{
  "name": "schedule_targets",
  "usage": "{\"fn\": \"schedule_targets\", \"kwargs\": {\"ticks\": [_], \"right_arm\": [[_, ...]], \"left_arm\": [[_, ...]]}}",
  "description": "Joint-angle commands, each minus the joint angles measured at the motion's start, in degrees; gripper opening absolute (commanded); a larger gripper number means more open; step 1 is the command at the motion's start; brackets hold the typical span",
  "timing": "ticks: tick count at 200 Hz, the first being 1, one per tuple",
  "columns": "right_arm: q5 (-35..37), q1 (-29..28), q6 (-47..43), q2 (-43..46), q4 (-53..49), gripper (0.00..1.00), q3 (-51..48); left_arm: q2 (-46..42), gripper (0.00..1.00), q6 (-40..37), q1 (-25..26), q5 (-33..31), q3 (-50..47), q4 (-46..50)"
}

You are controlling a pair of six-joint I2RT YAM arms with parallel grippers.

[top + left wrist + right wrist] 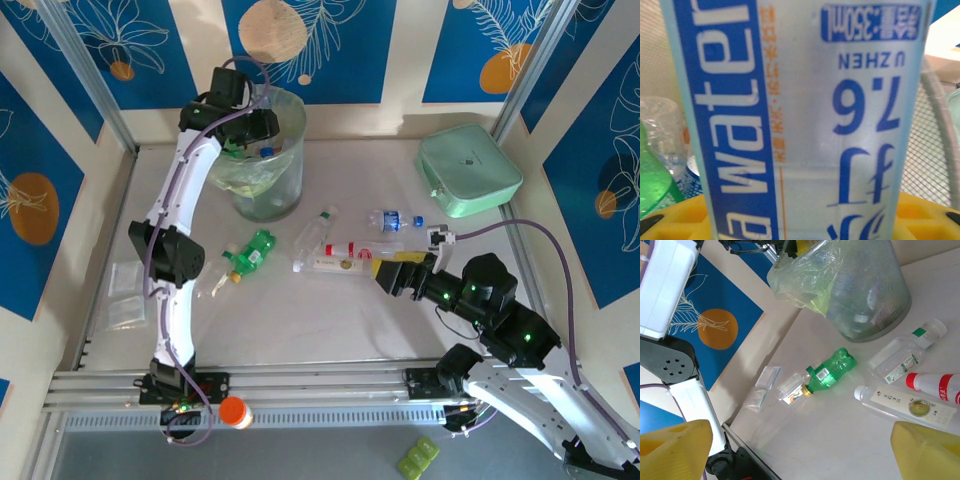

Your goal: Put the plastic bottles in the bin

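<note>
My left gripper (258, 140) hangs over the bin (290, 185), shut on a clear plastic bottle (805, 120) with a blue and white label; its blue cap (266, 152) points into the bin. Inside the bin lies a green bottle (652, 182) beside a clear one. On the table lie a green bottle (254, 250) (832, 371), a clear bottle (314, 232) (900, 359), a red-labelled one (348, 249) (937, 386), a flat clear one (338, 265) (907, 404) and a blue-capped one (393, 220). My right gripper (383, 272) (800, 455) stands open just right of them, holding nothing.
A mint-green case (468, 170) sits at the back right. Flat clear packets (127, 295) (765, 377) lie near the left edge, a clear bottle at the green bottle's cap. An orange-capped item (233, 411) rests on the front rail.
</note>
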State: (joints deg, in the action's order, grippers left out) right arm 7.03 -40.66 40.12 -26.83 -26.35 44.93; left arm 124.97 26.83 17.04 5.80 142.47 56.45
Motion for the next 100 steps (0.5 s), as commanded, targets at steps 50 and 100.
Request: {"fn": "schedule_targets", "kwargs": {"ticks": [50, 100], "right_arm": [[1.1, 0.4, -1.3, -0.5, -0.5, 0.92, 1.4], [0.7, 0.5, -1.9, -0.9, -0.2, 0.92, 2.8]], "left_arm": [[-1.1, 0.8, 3.2, 0.1, 1.7, 1.0, -0.4], [-6.4, 0.84, 0.7, 0.2, 2.1, 0.6, 0.2]]}}
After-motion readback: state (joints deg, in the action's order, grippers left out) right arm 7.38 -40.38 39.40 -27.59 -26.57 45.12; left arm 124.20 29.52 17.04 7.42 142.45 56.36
